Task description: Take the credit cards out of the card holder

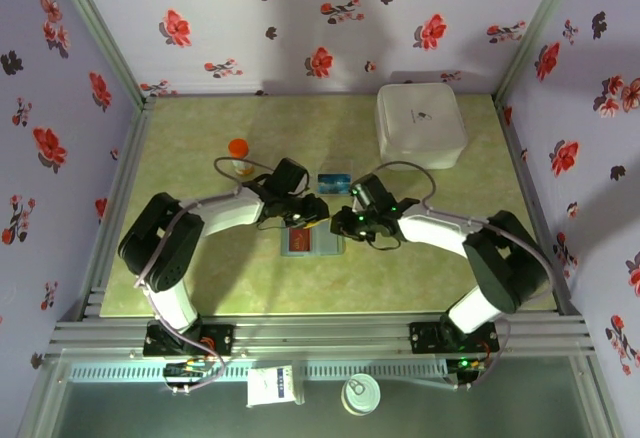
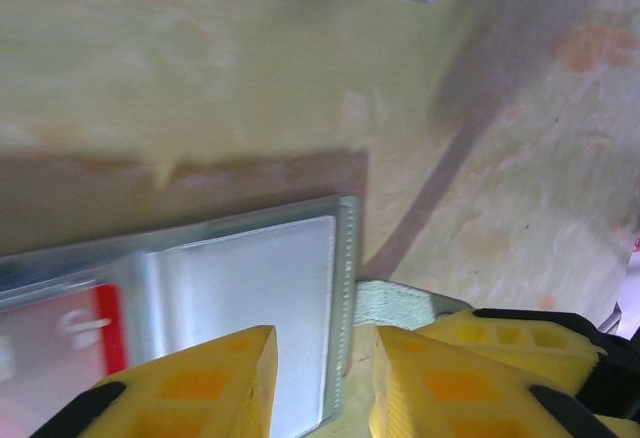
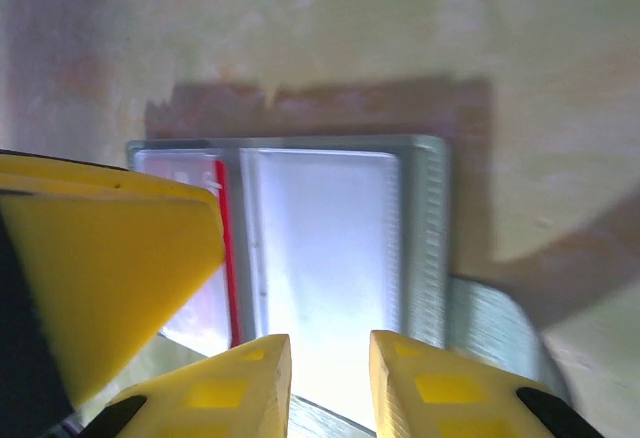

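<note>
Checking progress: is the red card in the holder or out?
In. The red card sits tucked under clear plastic inside the holder, which lies spread open.

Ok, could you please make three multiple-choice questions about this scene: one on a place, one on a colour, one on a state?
1. Where on the table does the white box stand?
A) far right corner
B) near left corner
C) between the two arms

2. What colour is the loose card lying beyond the card holder?
A) red
B) blue
C) black

3. In what state is the red card?
A) loose on the table
B) lifted in the air
C) tucked inside the card holder

Answers:
1 A, the top view shows the box near the back wall, on the right.
2 B, its face is blue in the top view.
3 C, the wrist views show it behind the holder's clear pocket.
</note>
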{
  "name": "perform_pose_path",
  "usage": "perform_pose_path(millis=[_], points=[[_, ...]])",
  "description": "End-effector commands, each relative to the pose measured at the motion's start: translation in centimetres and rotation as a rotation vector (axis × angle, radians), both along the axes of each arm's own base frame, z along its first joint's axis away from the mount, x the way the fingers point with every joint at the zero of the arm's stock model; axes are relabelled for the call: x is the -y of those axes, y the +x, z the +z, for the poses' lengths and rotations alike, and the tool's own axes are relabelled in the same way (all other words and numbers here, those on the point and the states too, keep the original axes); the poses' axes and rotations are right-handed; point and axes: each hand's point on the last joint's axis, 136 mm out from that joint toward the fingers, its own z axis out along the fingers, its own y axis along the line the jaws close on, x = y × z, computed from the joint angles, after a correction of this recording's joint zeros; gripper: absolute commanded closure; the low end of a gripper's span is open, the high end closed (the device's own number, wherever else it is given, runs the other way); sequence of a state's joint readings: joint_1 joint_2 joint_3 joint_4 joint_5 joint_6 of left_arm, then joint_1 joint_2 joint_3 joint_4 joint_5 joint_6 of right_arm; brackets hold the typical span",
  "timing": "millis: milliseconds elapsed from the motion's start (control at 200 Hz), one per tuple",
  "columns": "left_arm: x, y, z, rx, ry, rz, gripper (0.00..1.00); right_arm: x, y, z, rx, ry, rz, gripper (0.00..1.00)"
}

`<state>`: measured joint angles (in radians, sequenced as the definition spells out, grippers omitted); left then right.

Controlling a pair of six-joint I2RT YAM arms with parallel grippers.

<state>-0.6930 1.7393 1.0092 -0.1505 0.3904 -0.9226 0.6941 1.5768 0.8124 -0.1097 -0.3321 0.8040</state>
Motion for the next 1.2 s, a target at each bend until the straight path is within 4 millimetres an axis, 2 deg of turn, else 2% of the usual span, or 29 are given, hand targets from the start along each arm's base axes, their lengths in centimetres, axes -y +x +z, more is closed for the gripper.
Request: perform_pose_path(millis=[0,170,365,700,955,1195], points=[[-2.0,-0.4,0.6,0.017,-0.002,-0.01,0.7,-2.5,1.4,0.9,0.025,0.021,0.006,0.73],[-5.1,-0.9,0.2,0.018,-0.011,0.057,0.7,-5.4,1.5,0.2,0.002,0.015,0.058,0.74],[-7.1,-1.7,-0.4,0.022,-0.026,0.103,0.72,-7.2,1.3,-0.4,-0.021,0.011,0.098,0.74],[-7.5,-2.5,-1.7,0.001,-0.03,0.1,0.9,-7.5,0.7,-1.0,-0.033,-0.003,0.106,0.75],[-8.2,-2.2,-2.3,0.006,0.04,0.092,0.96,-7.6,0.5,-1.5,-0.044,-0.012,0.11,0.75],[-8.8,-2.4,-2.9,0.005,0.08,0.087,0.97,-7.7,0.5,-2.1,-0.055,-0.023,0.112,0.75]])
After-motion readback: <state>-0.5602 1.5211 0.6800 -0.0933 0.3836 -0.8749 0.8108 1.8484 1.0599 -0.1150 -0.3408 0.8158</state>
